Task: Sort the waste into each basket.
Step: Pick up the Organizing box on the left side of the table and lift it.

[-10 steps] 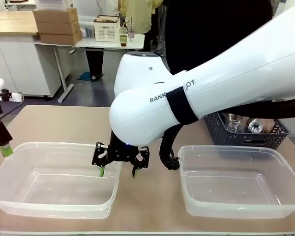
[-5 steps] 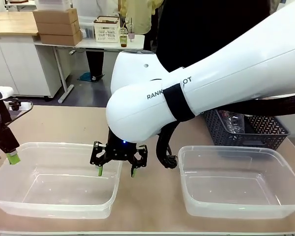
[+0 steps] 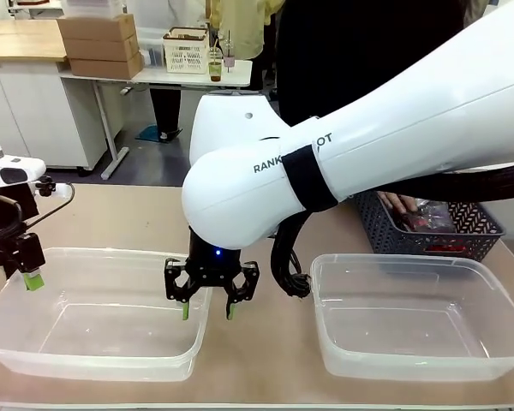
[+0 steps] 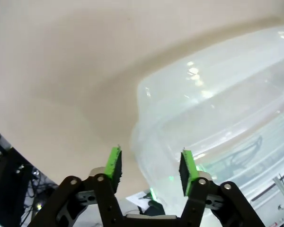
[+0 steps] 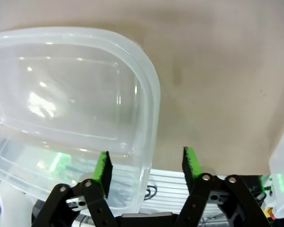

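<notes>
Clear tubs: the left tub (image 3: pixel 94 360) and the right tub (image 3: pixel 420 368) stood side by side on the bench (image 3: pixel 257 342), and both held nothing.
Left claw (image 3: pixel 29 277): it had come in from the bench's left edge to the left tub's far left corner. Its jaws were narrower than a moment earlier but still apart, with the rim between them and nothing clamped.
Right claw (image 3: pixel 207 311): it had sunk lower over the same tub's right end wall, one finger inside and one outside. Its jaws had drawn in but were still apart, with no grip visible.
Waste (image 3: pixel 428 214): it lay in the grey basket (image 3: pixel 385 233) behind the right tub, where a person's hand (image 3: pixel 400 202) had newly reached in.
Meaning: sorting had not begun. Both claws looked set to take hold of the left tub, perhaps to shift it.
</notes>
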